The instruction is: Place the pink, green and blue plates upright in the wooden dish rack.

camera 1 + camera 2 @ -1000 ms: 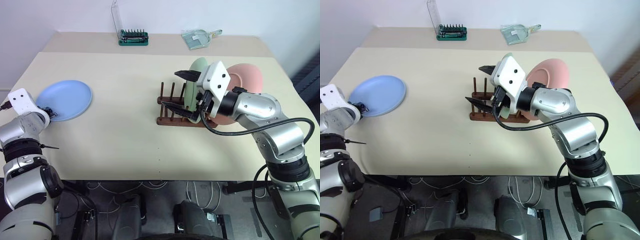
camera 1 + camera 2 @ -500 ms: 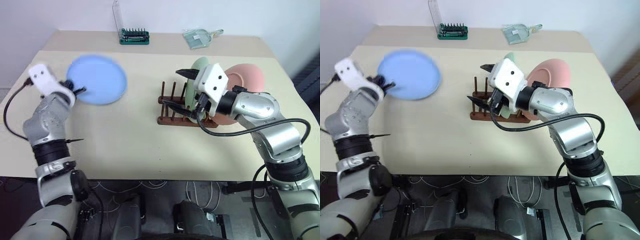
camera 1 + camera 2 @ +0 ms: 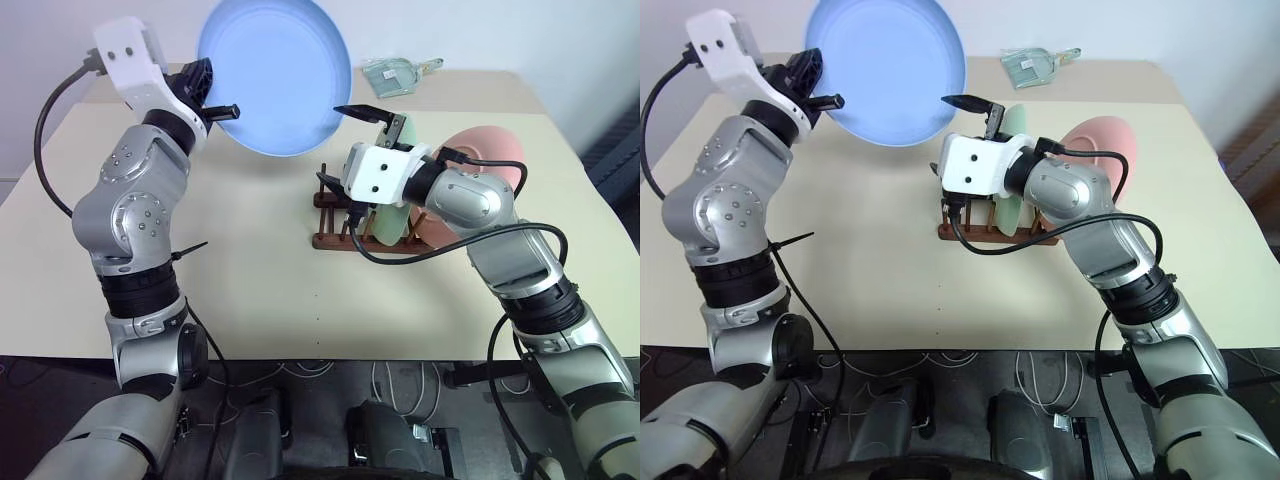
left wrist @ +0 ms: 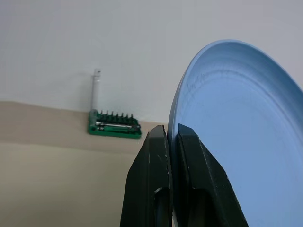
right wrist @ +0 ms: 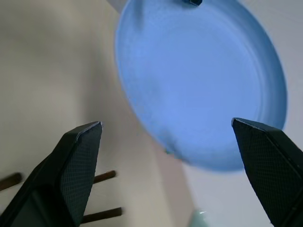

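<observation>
- Blue plate (image 3: pixel 275 72): gripped by the rim in the left gripper (image 3: pixel 218 108), raised clear of the table (image 3: pixel 240 280), upper centre-left of the left eye frame. One second ago it lay flat on the table at the left edge of the frame; half a second ago it was already lifted and partway across.
- Left gripper: fingers (image 4: pixel 154 189) pinched narrow on the plate rim, one finger on each face, as seen in the left wrist view. The plate stands tilted toward upright, its concave face turned to the camera.
- Right gripper (image 3: pixel 372 150): jaws spread wide, holding nothing. In the right wrist view its fingers (image 5: pixel 71 170) frame the blue plate without touching it. Compared with one second ago, the gripper has rolled; its upper finger now points toward the blue plate's lower edge.
- Wooden dish rack (image 3: pixel 335 222): centre-right of the frame, position unchanged.
- Green plate (image 3: pixel 385 213): upright in the rack, partly hidden behind the right gripper, unchanged.
- Pink plate (image 3: pixel 490 150): at the rack's right end, behind the right arm, leaning, unchanged.
- Green bit holder (image 4: pixel 114 127): at the table's far edge.
</observation>
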Motion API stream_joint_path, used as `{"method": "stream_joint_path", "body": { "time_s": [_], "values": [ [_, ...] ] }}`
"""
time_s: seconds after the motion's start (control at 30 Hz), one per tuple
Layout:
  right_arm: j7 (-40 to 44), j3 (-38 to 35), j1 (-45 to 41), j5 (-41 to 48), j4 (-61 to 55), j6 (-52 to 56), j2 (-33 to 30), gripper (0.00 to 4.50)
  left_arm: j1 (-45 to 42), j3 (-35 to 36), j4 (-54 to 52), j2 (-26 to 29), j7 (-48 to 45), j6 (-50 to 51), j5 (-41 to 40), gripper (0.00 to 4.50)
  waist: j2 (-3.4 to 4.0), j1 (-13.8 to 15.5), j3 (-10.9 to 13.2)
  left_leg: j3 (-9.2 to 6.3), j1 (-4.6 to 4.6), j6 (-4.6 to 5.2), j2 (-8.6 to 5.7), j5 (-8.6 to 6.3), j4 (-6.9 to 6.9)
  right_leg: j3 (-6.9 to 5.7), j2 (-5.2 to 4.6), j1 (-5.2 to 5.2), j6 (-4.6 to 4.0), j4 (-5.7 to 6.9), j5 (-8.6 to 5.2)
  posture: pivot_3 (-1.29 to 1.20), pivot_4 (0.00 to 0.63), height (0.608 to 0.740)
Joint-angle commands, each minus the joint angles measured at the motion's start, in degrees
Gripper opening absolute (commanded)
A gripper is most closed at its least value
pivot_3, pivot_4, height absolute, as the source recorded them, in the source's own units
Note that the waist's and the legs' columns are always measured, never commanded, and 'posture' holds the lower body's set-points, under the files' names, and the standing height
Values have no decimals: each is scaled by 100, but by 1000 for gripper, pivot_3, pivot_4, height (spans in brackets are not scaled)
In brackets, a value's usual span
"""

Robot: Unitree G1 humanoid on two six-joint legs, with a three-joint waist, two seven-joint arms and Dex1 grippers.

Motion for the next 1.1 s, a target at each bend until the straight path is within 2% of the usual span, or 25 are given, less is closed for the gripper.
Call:
{"method": "stream_joint_path", "body": {
  "time_s": [0.03, 0.2, 0.3, 0.53, 0.7, 0.8, 0.93, 0.97, 1.03, 1.1],
  "values": [
    [-39, -19, -194, -250, 73, -343, 101, 4500, -234, -96, -390, -104, 63, 65, -153, 36, 0, 0, 0, 0, 0, 0, 0, 0, 0, 0, 0, 1, 0, 0, 0, 0, 150, 732],
    [26, -5, -209, -479, 302, -601, 184, 4500, -265, -247, -559, -218, 56, 206, -223, 36, 0, -14, 0, 0, 1, -1, 1, 1, 1, 0, 2, 0, 0, 1, 0, 0, 150, 732],
    [54, -15, -209, -555, 382, -687, 245, 3628, -282, -254, -602, -244, 50, 228, -287, 0, 0, -17, 0, -1, 1, -2, 2, 2, 0, 0, 3, 0, 0, 2, 0, 0, 150, 732],
    [93, -32, -191, -796, 482, -830, 302, 55, -310, -199, -593, -258, 55, 283, -428, 0, 1, -11, 0, -1, 1, -2, 1, 2, 1, 0, 2, 1, 0, 2, 0, 0, 150, 732],
    [132, -77, -199, -872, 511, -890, 335, 55, -330, -95, -577, -327, 72, 312, -533, 0, 1, -5, 0, -1, 1, -3, 2, 2, 1, 0, 4, 1, -1, 2, 0, 0, 150, 732],
    [102, -92, -196, -920, 507, -926, 348, 0, -344, 135, -533, -446, 101, 213, -747, 991, 1, -5, 0, -2, 1, -3, 2, 2, 1, 0, 3, 1, -1, 2, 0, 0, 150, 732],
    [55, -123, -191, -967, 493, -966, 375, 0, -488, 648, -408, -595, 369, -41, -1068, 3048, 1, -15, 1, -2, 1, -3, 3, 3, 2, 0, 3, 1, -1, 2, 0, 0, 150, 732],
    [50, -126, -189, -975, 491, -971, 379, 0, -520, 748, -357, -607, 459, -100, -1105, 3693, 1, -16, 1, -2, 1, -3, 3, 3, 2, 0, 3, 1, -1, 2, 0, 0, 150, 732],
    [28, -139, -208, -971, 500, -986, 399, 0, -588, 1013, -151, -554, 636, -352, -1089, 4471, 2, -19, 1, -3, 1, -4, 3, 3, 2, 0, 4, 1, -1, 2, 0, 0, 150, 732],
    [11, -170, -221, -946, 483, -987, 424, 0, -609, 1273, 81, -413, 762, -658, -1010, 4471, 1, -19, 1, -3, 2, -4, 3, 4, 2, 0, 4, 3, -1, 2, 0, 0, 150, 732]
  ]
}}
